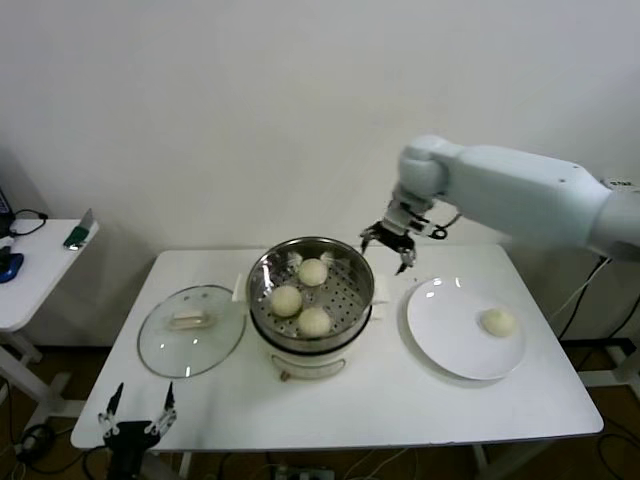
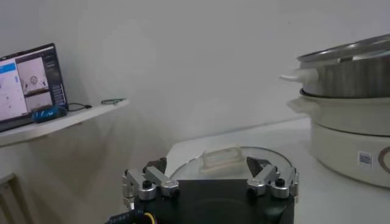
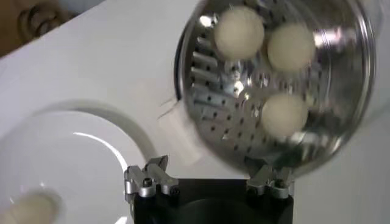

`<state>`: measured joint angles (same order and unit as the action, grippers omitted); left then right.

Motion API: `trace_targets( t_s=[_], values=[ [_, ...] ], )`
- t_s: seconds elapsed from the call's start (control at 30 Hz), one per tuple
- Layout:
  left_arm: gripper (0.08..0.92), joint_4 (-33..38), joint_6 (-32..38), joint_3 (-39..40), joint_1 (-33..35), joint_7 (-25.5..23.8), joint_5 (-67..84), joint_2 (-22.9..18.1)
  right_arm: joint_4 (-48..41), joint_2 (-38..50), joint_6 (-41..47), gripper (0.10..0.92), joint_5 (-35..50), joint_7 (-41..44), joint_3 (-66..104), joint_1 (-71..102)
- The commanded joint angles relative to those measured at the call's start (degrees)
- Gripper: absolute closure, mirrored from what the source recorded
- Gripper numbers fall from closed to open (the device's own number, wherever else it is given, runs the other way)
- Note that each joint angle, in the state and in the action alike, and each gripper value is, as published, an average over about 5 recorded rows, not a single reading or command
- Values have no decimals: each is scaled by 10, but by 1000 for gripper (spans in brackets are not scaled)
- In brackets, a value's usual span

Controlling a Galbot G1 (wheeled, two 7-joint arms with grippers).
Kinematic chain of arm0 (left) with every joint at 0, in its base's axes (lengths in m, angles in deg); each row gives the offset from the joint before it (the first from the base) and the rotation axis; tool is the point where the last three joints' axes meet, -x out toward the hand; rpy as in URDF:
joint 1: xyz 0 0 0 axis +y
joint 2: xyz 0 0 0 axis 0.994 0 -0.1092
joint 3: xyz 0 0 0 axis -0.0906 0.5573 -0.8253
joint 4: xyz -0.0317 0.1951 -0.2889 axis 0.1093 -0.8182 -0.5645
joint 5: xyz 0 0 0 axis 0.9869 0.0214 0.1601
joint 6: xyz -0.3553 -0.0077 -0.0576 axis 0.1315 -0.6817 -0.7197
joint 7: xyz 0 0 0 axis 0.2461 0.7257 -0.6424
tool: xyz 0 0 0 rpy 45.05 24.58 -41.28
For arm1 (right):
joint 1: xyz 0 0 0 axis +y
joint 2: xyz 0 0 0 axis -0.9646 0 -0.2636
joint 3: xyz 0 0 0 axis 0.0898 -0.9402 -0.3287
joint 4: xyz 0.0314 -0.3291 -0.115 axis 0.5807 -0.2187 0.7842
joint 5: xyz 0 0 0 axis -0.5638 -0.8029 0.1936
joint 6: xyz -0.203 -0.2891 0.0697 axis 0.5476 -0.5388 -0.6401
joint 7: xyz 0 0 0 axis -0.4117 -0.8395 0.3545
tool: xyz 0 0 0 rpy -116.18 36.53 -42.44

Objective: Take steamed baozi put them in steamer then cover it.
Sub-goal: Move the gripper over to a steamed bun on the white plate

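You had the right claw (image 1: 389,243) released above the steamer (image 1: 311,290) rim w/ three baozi (image 1: 300,297) inside, fourth on the plate (image 1: 445,335) near the worktop's right edge, left claw (image 1: 137,408) released at the front-left corner.

Three baozi (image 1: 300,298) lie in the steamer (image 1: 311,292) at mid worktop (image 1: 400,400). The cover (image 1: 190,329) lies left of it. A plate (image 1: 450,335) with one baozi (image 1: 498,321) lies right.
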<state>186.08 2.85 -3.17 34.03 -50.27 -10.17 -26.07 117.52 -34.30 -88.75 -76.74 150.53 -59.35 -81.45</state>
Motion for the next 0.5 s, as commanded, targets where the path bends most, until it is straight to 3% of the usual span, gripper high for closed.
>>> trace_targets(
  t_s=[0.03,0.27,0.5],
  values=[
    [177,8,-6,1,-1,1,-1,-3,-78,178,127,203,0,15,116,158],
    [177,11,-11,1,0,1,-16,-8,-223,140,42,203,-161,44,303,302],
    [177,10,-15,-3,3,1,-23,-14,-279,101,35,203,-226,63,354,340]
  ],
)
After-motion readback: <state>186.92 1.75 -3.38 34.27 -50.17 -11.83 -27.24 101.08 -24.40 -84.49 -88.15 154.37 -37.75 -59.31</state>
